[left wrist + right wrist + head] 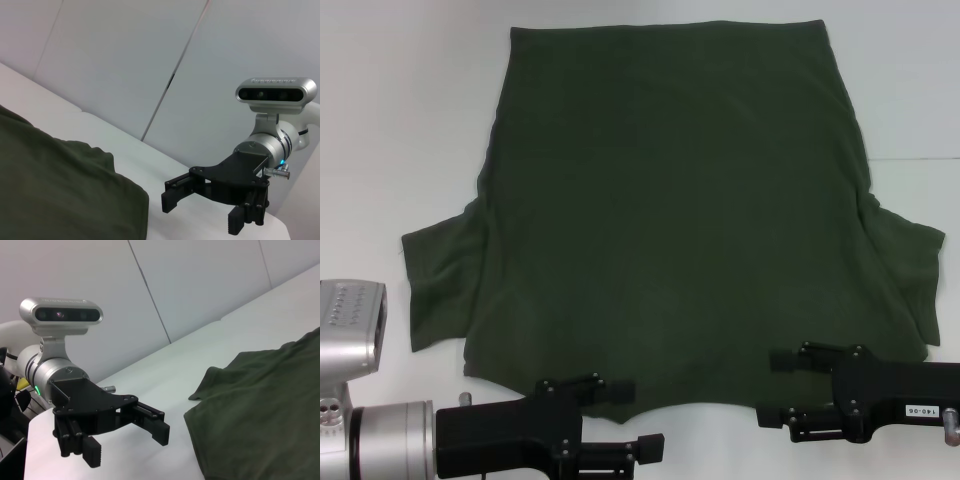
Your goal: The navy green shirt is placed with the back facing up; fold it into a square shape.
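Note:
The navy green shirt (670, 210) lies spread flat on the white table (400, 130), plain side up, hem at the far side and a sleeve out to each side. My left gripper (642, 415) is open at the shirt's near edge, by the neckline notch. My right gripper (770, 388) is open at the near edge further right, its fingers pointing left over the cloth's border. The left wrist view shows the shirt (55, 190) with the right gripper (202, 210) beside it. In the right wrist view, the left gripper (127, 442) sits next to the shirt (260, 405).
A seam in the table top (920, 158) runs along the far right. Pale wall panels (125, 60) stand behind the table. Bare white surface borders the shirt on both sides and beyond the hem.

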